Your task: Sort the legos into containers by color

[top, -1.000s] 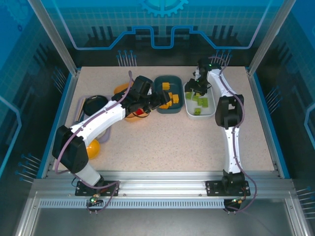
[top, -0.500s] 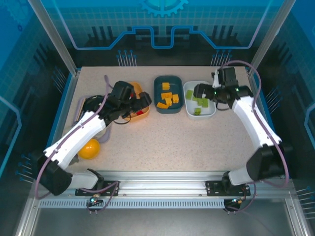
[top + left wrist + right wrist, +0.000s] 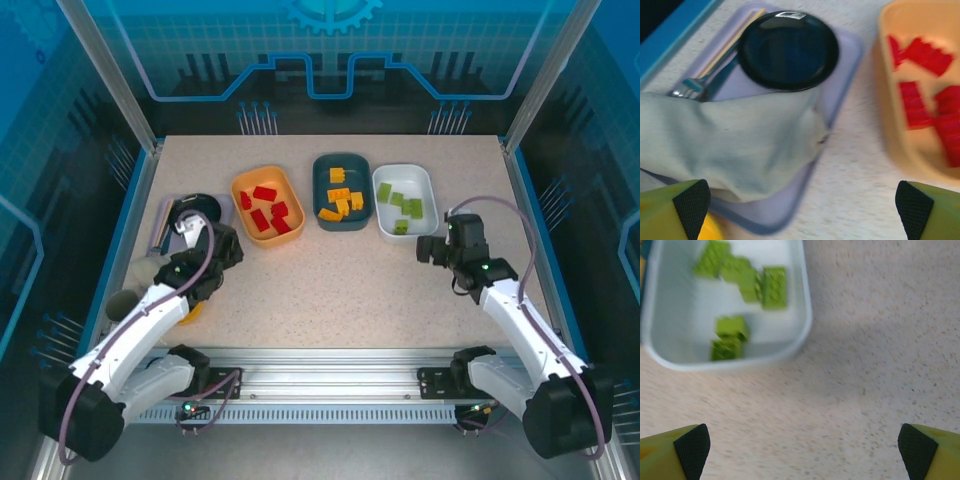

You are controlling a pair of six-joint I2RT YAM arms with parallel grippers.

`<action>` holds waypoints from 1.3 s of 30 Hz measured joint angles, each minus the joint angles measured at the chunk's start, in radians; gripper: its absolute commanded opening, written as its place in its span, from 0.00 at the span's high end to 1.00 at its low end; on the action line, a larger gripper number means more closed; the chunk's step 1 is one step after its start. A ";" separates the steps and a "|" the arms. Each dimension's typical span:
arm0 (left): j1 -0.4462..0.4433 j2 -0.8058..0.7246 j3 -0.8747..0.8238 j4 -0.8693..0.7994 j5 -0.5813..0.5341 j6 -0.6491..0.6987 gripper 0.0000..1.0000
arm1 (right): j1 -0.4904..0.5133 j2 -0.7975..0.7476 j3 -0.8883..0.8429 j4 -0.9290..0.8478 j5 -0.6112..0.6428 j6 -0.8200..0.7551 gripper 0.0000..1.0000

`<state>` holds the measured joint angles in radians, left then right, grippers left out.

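Sort looks finished to us: red legos [image 3: 265, 210] lie in the orange tub [image 3: 237, 190] left of the teal tub [image 3: 345, 223], orange-yellow legos [image 3: 340, 203] inside the teal tub, green legos [image 3: 403, 208] in the white tub [image 3: 414, 180] right of it. The left pincer [image 3: 800, 200] and right pincer [image 3: 803, 442] both gape wide and empty over the speckled table [image 3: 350, 290], well to the base side of the teal tub, so we judge next is just verify and park. Tubs are shallow smooth plastic with rounded corners, bricks hard and studded

A speckled beige table [image 3: 350, 290] with blue edging [image 3: 121, 240] sits inside an enclosure of slanting aluminium posts [image 3: 105, 70]. The far panel [image 3: 330, 50] is translucent blue, printed with a grid, circuit lines and a gear. A ribbed aluminium rail [image 3: 330, 400] runs along the near edge.
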<state>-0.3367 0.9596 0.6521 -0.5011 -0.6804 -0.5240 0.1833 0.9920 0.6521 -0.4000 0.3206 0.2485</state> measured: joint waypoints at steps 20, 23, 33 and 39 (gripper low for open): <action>0.357 0.338 -0.192 0.681 0.291 0.361 0.01 | -0.029 0.389 -0.135 0.658 -0.001 -0.172 0.00; 0.401 0.408 -0.171 0.786 0.365 0.373 0.01 | -0.049 0.437 -0.109 0.723 -0.026 -0.191 0.00; 0.431 0.399 -0.209 0.989 0.547 0.405 0.01 | -0.106 0.494 -0.129 0.925 -0.133 -0.210 0.00; 0.429 0.320 -0.305 1.069 0.556 0.428 0.01 | -0.106 0.497 -0.245 1.075 -0.170 -0.224 0.00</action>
<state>0.0925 1.2793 0.3470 0.5674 -0.1246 -0.0956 0.0776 1.4895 0.4068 0.6746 0.1505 0.0246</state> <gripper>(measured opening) 0.990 0.999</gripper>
